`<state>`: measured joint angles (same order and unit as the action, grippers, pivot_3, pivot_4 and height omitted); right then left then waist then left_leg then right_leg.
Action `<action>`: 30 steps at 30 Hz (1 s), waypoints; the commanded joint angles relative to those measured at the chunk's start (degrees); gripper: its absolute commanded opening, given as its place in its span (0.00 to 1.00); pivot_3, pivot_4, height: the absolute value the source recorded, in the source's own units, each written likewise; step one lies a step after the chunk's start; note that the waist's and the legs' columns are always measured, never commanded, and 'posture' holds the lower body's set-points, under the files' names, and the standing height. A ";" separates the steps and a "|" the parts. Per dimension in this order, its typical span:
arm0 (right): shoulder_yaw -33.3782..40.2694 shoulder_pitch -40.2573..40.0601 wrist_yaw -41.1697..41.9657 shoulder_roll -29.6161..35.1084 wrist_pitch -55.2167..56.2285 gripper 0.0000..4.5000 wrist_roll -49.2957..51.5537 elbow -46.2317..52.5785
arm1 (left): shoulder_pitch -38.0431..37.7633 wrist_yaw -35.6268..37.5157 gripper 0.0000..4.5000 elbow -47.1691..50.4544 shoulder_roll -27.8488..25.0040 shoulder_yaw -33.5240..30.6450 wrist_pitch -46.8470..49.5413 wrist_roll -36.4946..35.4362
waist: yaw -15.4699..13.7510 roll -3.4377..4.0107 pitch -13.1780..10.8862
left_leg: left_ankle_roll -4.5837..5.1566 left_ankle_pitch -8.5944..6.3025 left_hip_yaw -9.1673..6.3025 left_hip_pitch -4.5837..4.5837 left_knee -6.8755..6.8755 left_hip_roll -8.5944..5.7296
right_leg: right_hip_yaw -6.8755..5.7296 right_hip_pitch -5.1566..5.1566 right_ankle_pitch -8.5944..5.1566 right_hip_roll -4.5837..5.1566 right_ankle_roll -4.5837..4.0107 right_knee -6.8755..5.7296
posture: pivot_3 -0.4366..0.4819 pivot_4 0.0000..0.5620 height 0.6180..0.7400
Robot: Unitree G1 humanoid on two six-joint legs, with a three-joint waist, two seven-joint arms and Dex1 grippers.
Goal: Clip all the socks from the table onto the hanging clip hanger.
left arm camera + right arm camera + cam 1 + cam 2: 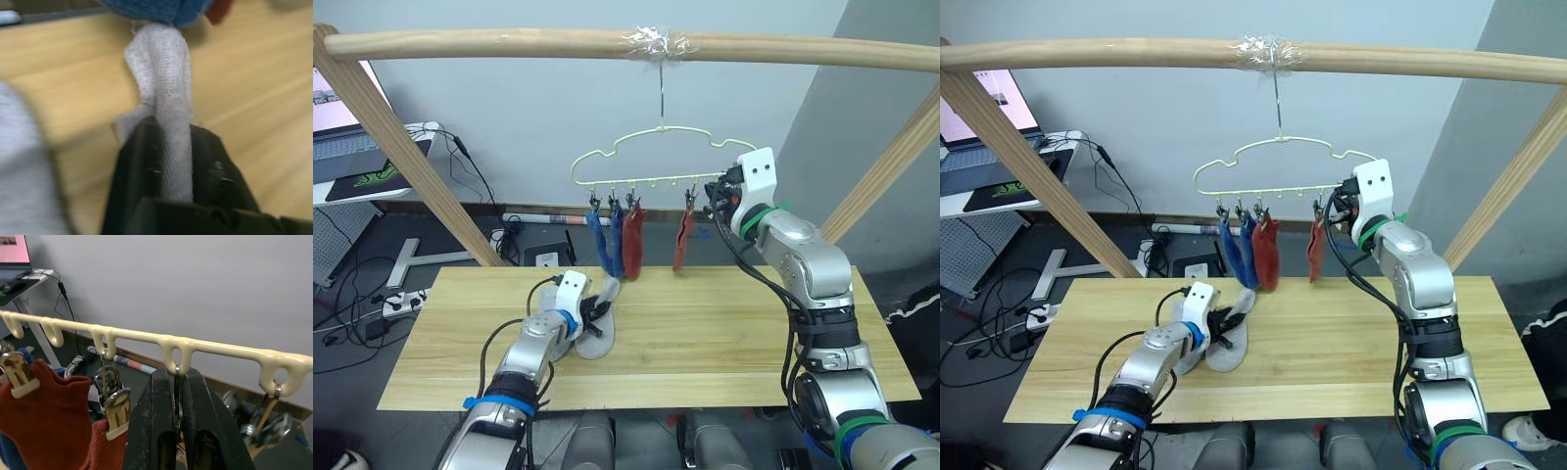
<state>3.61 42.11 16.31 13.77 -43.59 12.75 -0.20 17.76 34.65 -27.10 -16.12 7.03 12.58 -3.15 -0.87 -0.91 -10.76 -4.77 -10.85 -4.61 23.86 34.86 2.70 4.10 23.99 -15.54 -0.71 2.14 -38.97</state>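
Left end effector low over the table, fingers pinched on a grey sock; the wrist view shows a bunched fold of knit clamped between the two black fingers, the rest of it still lying on the wood. Second grey sock lies flat on the table, just beside and partly under that end effector, long axis running roughly away from the robot. Hanger hangs from the wooden rail, above the far edge of the table. Taking the hanger as landmark: two blue socks and one red sock hang from clips toward its left end, another red sock from a clip right of centre, all long axis vertical, toes down. Right end effector is up at the hanger's right end, closed narrow on a free clip, apparently holding or squeezing it. So four clipped, two grey left. Key relation: the held sock sits below and left of that free clip, well apart from it; the left arm must lift it up and right to the hanger's right end, free end uppermost. Risk, as I judge it: the bunched knit may meet the clip too thick.
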 commanded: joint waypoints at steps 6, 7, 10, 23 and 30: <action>9.37 7.39 -2.34 0.89 -13.58 0.00 7.32 -0.33 | -6.04 4.74 0.00 23.78 2.86 2.44 4.24 -6.72 | 0.12 0.08 -0.29 | 0.00 0.00 -0.01 0.04 -0.01 0.01 | 0.00 0.04 0.00 0.00 -0.01 0.00 | 0.59 0.36 1.00; 10.73 8.08 -3.02 0.67 -16.02 0.00 8.35 -0.34 | -6.38 5.22 0.00 25.99 3.35 2.85 4.34 -7.46 | 0.18 0.10 -0.31 | 0.00 0.00 0.00 0.04 -0.01 0.01 | 0.01 0.04 0.00 0.00 -0.01 0.01 | 0.59 0.36 1.00; 17.21 10.92 -6.54 -1.30 -25.29 0.00 12.08 -0.80 | -6.01 6.55 0.00 31.68 4.68 4.38 3.45 -9.04 | 0.27 0.11 -0.32 | 0.00 0.00 0.01 0.05 -0.02 0.01 | 0.01 0.05 0.00 0.00 -0.01 0.02 | 0.59 0.36 1.00; 29.76 17.78 -12.78 -4.71 -46.56 0.00 15.56 0.33 | 2.83 2.13 0.00 28.50 12.67 8.25 4.59 -8.35 | 0.48 0.12 -0.32 | 0.02 -0.01 0.00 0.10 -0.02 -0.03 | 0.00 0.04 -0.01 0.00 0.00 0.10 | 0.56 0.35 1.00; 29.85 17.68 -12.87 -5.74 -48.91 0.00 15.62 2.70 | 7.08 1.51 0.00 24.45 14.79 6.87 5.26 -9.42 | 1.04 0.12 -0.32 | 0.02 -0.01 -0.01 0.12 -0.02 -0.03 | -0.01 0.05 -0.01 0.00 0.00 0.10 | 0.56 0.35 1.00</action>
<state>32.71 59.21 3.65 7.68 -92.06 28.26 0.33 23.56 36.45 -3.17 -1.94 15.13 18.45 -11.46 0.17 -0.79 -11.09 -4.75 -10.86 -4.62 23.98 34.84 2.67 4.09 24.04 -15.55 -0.71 2.14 -38.87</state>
